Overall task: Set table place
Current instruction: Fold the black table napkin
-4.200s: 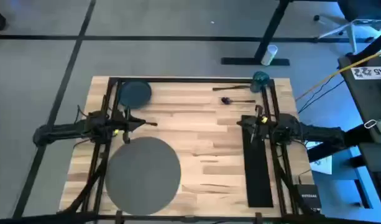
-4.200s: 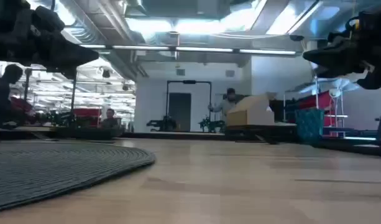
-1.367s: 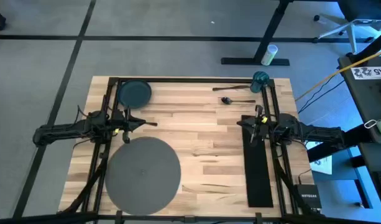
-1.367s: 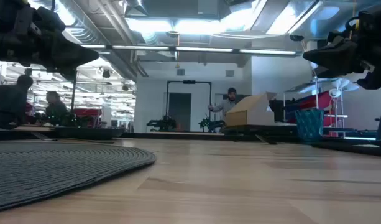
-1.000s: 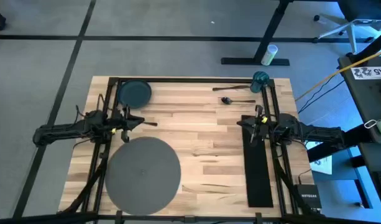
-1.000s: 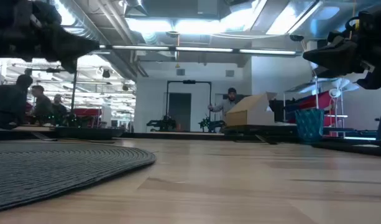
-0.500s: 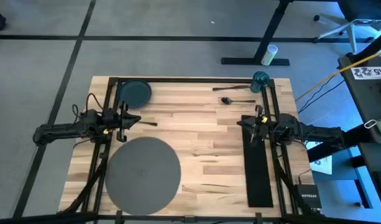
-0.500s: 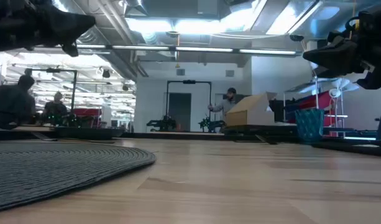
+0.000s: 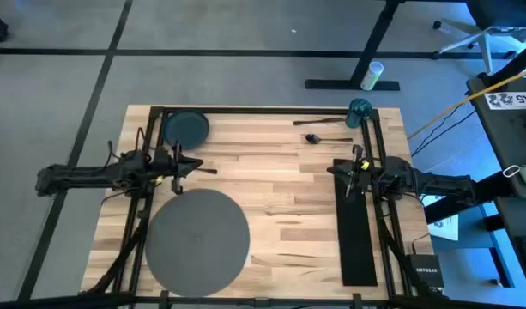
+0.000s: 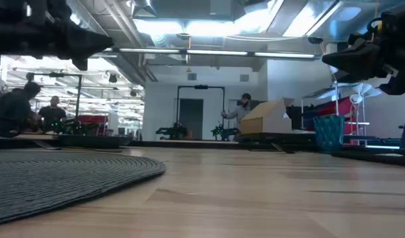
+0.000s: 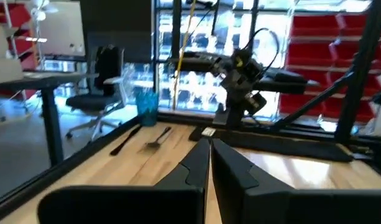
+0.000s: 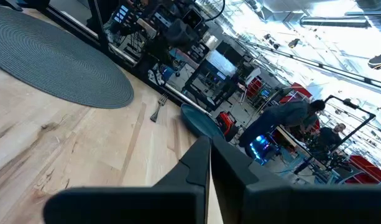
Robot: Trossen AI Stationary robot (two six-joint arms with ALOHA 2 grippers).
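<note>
Surface (image 9: 288, 202) of pale planks, edged with black rails; bore all the rest. Placemat (image 9: 196, 239), round and dark grey, biggest thing there; lay flat at the near left part of the surface, bare on top. Napkin (image 9: 357, 232), long and black; stretched along the right side, well apart from the placemat, its far end under the right arm. Plate (image 9: 186, 129), smaller, round, dark blue-grey; sat at the far left corner, apart from the placemat. Teal cup (image 9: 359, 109); stood at the far right corner. Spoon (image 9: 327, 138) just beside the cup, with a second dark utensil (image 9: 318, 121) between spoon and far rail; kind could not be told. Fork (image 9: 204, 170); lay between plate and placemat.

Left pincer (image 9: 184, 165); hung between plate and placemat, near the fork, raised above the surface in the low view; fingers (image 11: 196, 163) pressed together, gripping nothing. Right pincer (image 9: 348, 176); waited over the far end of the napkin, likewise raised; fingers (image 12: 196, 163) likewise pressed together, nothing between them.
</note>
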